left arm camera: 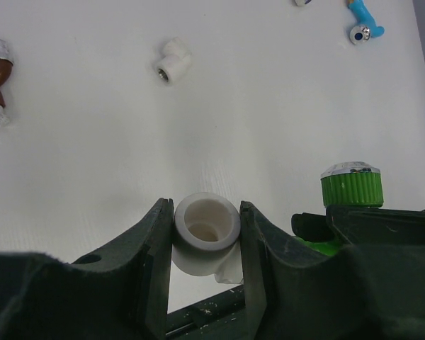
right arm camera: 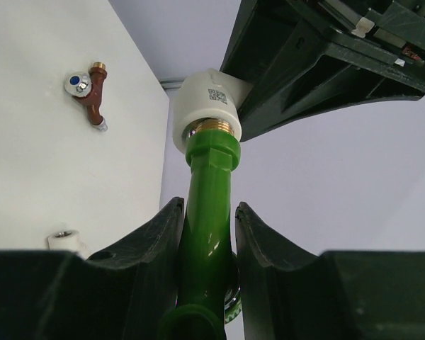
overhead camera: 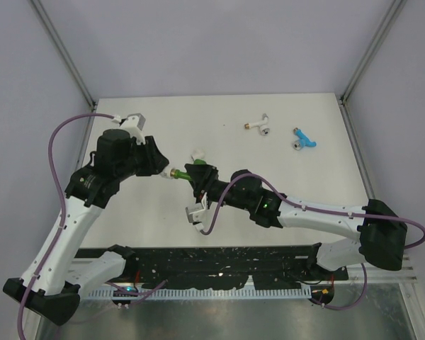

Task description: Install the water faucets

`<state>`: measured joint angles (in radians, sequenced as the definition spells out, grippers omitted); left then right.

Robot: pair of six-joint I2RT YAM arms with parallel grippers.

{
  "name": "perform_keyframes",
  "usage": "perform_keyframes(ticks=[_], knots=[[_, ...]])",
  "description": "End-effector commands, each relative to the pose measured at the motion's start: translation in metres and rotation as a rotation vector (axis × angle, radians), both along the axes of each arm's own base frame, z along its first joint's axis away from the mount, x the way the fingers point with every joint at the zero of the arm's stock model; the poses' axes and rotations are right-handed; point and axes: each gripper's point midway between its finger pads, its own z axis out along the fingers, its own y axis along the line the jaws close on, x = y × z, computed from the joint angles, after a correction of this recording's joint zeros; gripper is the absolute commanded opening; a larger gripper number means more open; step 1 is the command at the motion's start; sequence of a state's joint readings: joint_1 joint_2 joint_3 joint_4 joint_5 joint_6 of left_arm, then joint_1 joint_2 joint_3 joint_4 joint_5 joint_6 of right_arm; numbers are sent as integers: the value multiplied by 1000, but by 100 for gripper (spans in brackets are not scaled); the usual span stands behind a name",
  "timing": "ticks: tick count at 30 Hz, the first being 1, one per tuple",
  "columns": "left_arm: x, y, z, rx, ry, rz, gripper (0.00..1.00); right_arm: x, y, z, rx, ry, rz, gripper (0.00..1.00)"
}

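A lab test cell: white table (overhead camera: 219, 113) framed by aluminium posts (overhead camera: 65, 53) and grey walls (overhead camera: 212, 42).

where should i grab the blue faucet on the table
Probably across the slim body of the blue faucet, from straight above: it lies flat on the table, free on all sides, and its round silvery cap looks too wide.

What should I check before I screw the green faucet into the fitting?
1. Hold of left gripper on fitting: ok, shut on it.
2. Hold of right gripper on green faucet: ok, shut on it.
3. The brass thread at the fitting's mouth: ok.
4. Faucet in line with fitting: ok in the right wrist view.
5. Depth of thread engaged: cannot tell.
6. Both arms apart from blue faucet: ok.
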<state>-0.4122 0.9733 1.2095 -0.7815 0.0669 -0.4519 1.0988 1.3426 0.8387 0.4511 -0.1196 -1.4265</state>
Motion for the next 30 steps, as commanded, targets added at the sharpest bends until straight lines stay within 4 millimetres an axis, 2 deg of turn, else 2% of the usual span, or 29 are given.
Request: perform_keyframes(ticks=[1,10,30], knots=[[3,-11,38,-119,-64,-7,0,-2,2,19,44,-82,-4,5],[6,0,40,-117,-78,69,0,3,1,17,21,-105,-49,5],[7,-4,37,-69,-83,68,0,8,4,18,-18,-158,-108,5]])
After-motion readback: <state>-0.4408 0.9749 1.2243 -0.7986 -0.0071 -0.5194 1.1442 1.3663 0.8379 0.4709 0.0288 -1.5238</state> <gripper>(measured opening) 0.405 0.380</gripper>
